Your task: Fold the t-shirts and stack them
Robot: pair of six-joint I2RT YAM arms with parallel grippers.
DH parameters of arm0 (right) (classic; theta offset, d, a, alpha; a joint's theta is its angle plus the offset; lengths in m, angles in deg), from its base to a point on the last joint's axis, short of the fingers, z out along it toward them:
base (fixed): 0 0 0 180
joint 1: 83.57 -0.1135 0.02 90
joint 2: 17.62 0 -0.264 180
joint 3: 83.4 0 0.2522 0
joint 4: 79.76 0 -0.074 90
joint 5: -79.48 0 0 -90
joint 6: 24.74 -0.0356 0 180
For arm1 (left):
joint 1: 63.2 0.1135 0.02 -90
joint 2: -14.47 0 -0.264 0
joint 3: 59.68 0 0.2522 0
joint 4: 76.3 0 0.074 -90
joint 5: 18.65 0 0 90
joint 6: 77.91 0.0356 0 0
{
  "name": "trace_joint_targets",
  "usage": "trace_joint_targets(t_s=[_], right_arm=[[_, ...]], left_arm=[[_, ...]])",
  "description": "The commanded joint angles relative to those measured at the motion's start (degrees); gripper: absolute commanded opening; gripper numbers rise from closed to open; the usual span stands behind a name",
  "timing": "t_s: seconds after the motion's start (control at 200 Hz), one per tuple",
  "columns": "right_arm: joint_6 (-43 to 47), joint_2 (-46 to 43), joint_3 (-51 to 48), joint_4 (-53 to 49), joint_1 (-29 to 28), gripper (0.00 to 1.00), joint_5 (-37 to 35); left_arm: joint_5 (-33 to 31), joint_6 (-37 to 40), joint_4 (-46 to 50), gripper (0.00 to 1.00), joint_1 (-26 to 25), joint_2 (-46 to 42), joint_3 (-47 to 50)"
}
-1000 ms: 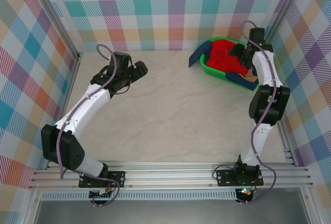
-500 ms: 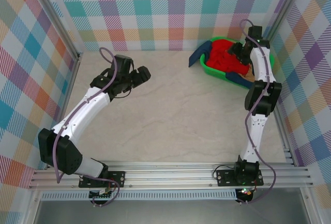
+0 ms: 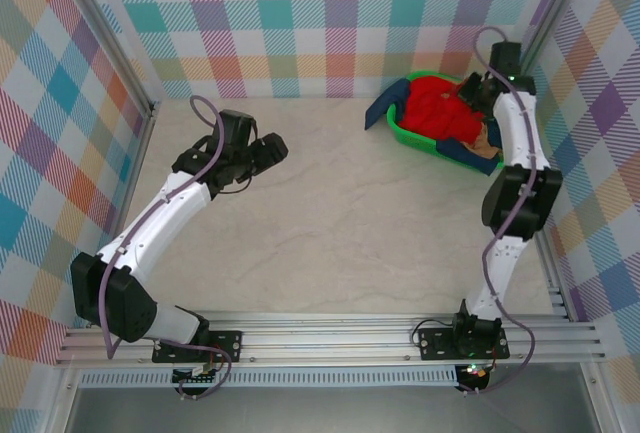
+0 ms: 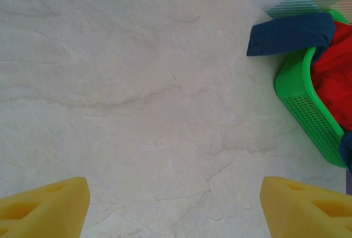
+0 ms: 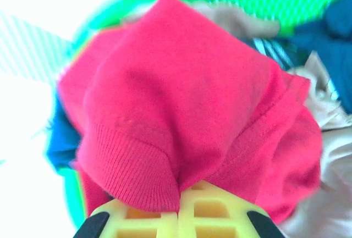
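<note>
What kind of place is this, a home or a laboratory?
Probably a robot test cell, not a home: plaid backdrop walls, an aluminium frame rail, and two arms bolted by a pale table.

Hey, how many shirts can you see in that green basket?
3 at least: the red shirt on top, pinched in the right claw; the navy shirt draped over the rim of the basket; the tan shirt at its right end. More may be buried underneath.

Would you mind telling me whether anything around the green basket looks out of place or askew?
A navy shirt spills over the green basket rim onto the table instead of lying inside. The rest is an unfolded heap; the right end effector is pinching the red shirt on top.
</note>
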Motion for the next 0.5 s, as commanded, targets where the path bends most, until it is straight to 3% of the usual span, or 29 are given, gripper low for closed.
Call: trace_joint_targets(t_s=[0.0, 0.17, 0.495], right_arm=[[-1.71, -11.90, 1.54, 11.43, -1.16, 0.00, 0.96], [-6.50, -18.37, 5.34, 18.56, -5.33, 0.00, 11.50], [-8.32, -20.29, 19.80, 21.26, -24.88, 0.00, 15.89]], left_arm=[[-1.70, -1.22, 0.85, 0.81, -0.66, -0.90, 0.48], [-4.74, -1.58, 3.00, 0.80, -0.64, -0.25, -1.06], [-15.81, -2.36, 11.90, 0.83, -0.59, -3.83, -2.57]])
